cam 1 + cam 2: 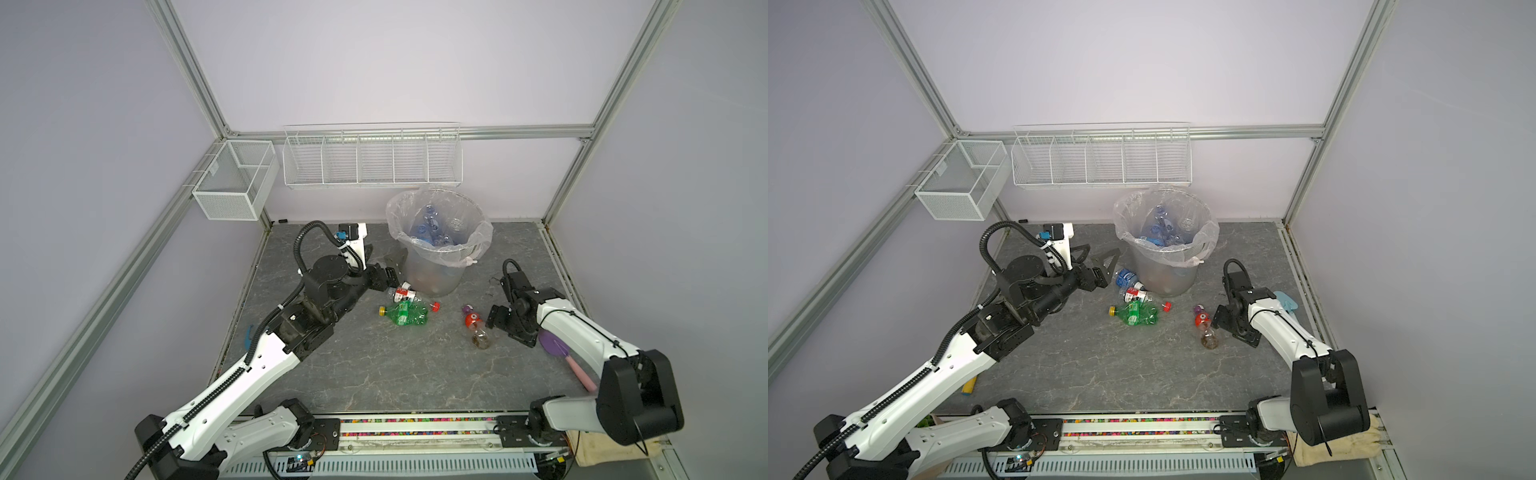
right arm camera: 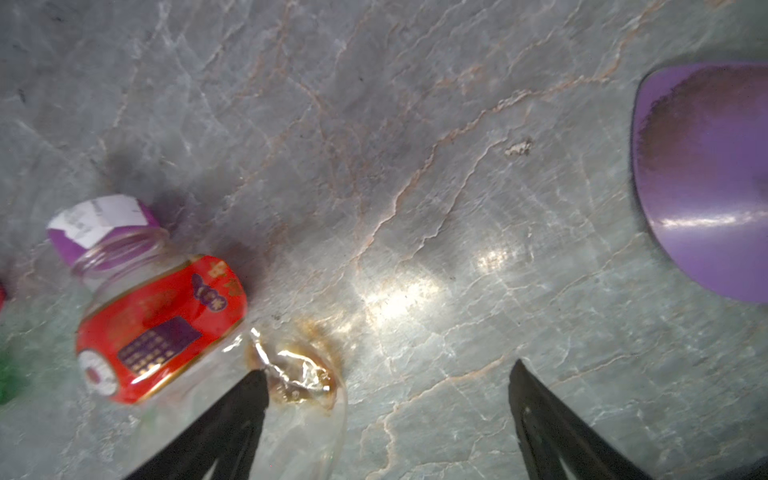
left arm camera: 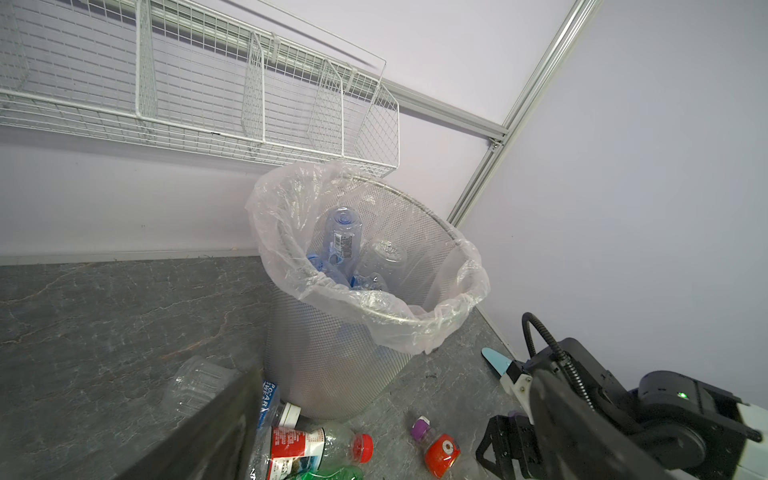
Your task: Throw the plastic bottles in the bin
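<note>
A top view shows the blue-label bottle (image 1: pixel 1124 277) beside the bin (image 1: pixel 1165 272), near the wide-open, empty left gripper (image 1: pixel 1096 259). Close up, the right gripper (image 2: pixel 386 378) gapes empty, one finger beside the red-label bottle (image 2: pixel 160 328).

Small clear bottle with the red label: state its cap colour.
Purple, with a white sticker on the cap; clearest in the right wrist view.

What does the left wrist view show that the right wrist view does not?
Only the left wrist view shows the bin, the bottles inside it, the wire basket on the wall and the blue-labelled bottle beside the bin. Only the right wrist view shows the purple spatula head. Both show the red-labelled bottle with the purple cap, lying on the grey table.
</note>
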Action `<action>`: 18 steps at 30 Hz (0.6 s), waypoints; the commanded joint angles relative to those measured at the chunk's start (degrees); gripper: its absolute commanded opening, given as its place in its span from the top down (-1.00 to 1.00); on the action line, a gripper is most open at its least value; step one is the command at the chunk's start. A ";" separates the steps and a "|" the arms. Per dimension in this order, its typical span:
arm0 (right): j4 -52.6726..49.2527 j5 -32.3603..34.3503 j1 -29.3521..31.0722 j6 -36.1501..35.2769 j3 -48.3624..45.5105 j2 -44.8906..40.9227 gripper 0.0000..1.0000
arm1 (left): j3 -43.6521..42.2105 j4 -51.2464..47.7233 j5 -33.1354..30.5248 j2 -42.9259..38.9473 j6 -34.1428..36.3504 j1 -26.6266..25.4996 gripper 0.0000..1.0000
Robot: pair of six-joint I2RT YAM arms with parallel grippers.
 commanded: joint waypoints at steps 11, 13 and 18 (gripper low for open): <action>1.81 -4.39 8.33 -7.64 5.80 -7.26 -0.93 | -0.54 -0.08 -0.52 -1.30 -0.50 -0.08 -0.98; 1.27 -2.91 11.23 -8.45 7.01 -5.72 -0.95 | -0.53 -0.12 -0.52 -1.26 -0.65 -0.09 -0.98; -0.27 0.44 15.53 -9.19 8.40 -0.52 -0.96 | -0.71 -0.41 -0.69 -1.60 -0.70 -0.08 -0.98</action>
